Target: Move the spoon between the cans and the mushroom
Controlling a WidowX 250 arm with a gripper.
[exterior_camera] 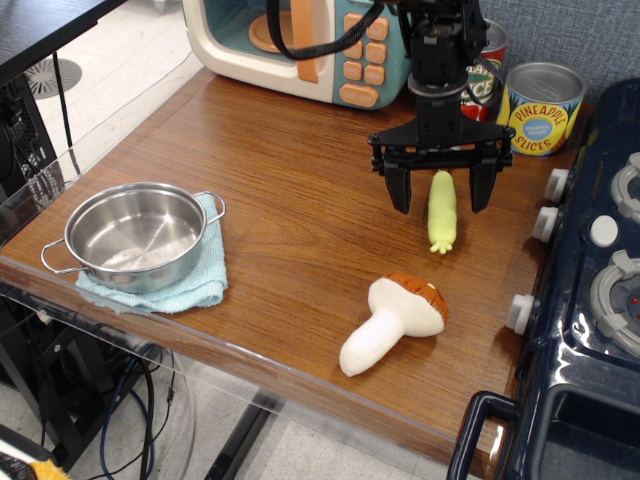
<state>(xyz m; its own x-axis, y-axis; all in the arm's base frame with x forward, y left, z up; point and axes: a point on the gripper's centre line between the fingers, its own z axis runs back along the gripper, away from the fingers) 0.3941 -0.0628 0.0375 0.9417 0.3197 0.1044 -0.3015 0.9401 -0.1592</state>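
We judge the placing done: the spoon (441, 211) lies on the bench toward its right edge, between the cans (541, 108) and the mushroom (395, 320), our gripper (440, 190) spread wide, grasping nothing.

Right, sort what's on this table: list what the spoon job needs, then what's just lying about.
Job:
- spoon, lying on the wood
- cans, at the back
- mushroom, near the front edge
- claw, open, fingers either side of the spoon

Lying about:
- steel pot on a blue cloth
- toy microwave
- toy stove
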